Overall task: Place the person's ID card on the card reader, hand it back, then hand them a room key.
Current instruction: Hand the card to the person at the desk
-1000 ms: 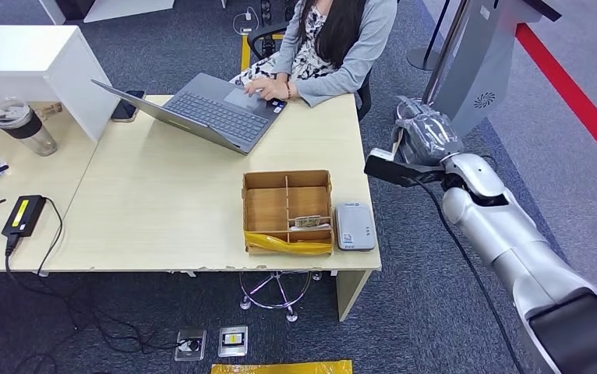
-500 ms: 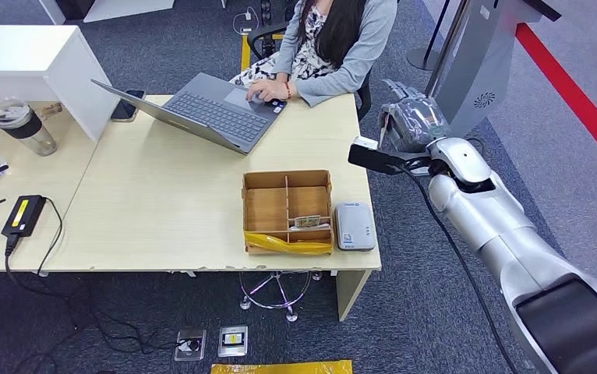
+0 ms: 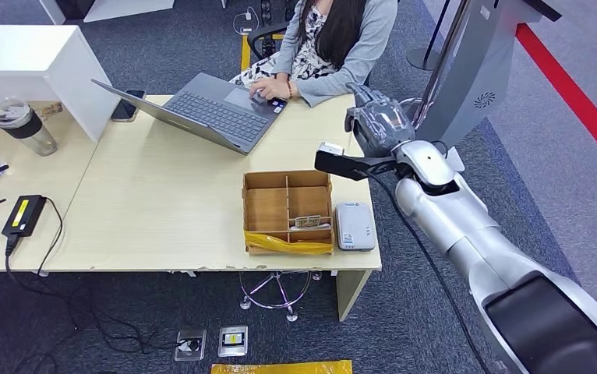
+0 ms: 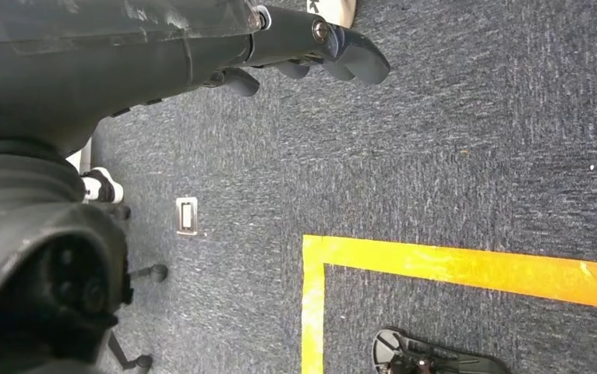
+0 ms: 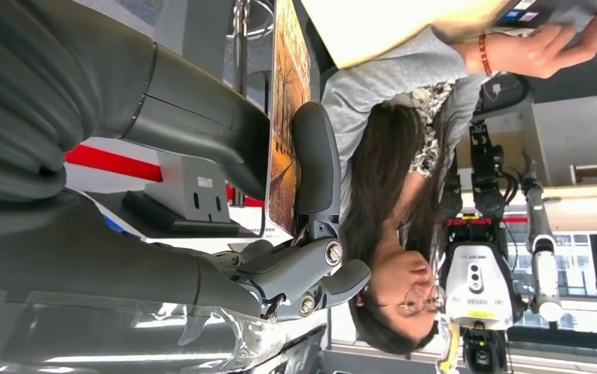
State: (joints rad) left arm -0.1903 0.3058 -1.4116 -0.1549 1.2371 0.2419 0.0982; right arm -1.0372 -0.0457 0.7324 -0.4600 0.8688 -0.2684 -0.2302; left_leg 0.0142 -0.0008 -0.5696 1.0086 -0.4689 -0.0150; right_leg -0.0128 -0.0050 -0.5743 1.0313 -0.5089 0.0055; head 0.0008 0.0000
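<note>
Right hand (image 3: 379, 125) is raised over the far right corner of the surface (image 3: 163, 202), beyond the card reader (image 3: 355, 226), fingers closed w/ a card in them; right wrist view shows the card pinched between finger and thumb. Silver right arm (image 3: 467, 234) runs back from it off the reader's right side, w/ a black cable along it.

Card reader, a small grey-white box, lies flat near the front right edge of the surface, touching or just beside the wooden divided box (image 3: 287, 210) on its left. That box has a yellow wrapper along its front wall and a small card-like item in the compartment nearest the reader; prob. a key card, too small to tell.

Person sits at the far side of the surface from the reader, one hand on the trackpad of an open grey laptop (image 3: 202, 109). Small stickers show beside that hand, approx. at the laptop's corner.

Left hand (image 4: 303, 47) hangs over dark blue carpet w/ yellow floor tape (image 4: 467, 269), fingers curled in a little, holding nothing.

Well left of the reader: a lidded tumbler (image 3: 22, 125), a phone (image 3: 125, 106), a black power brick (image 3: 22, 216) w/ cord.
</note>
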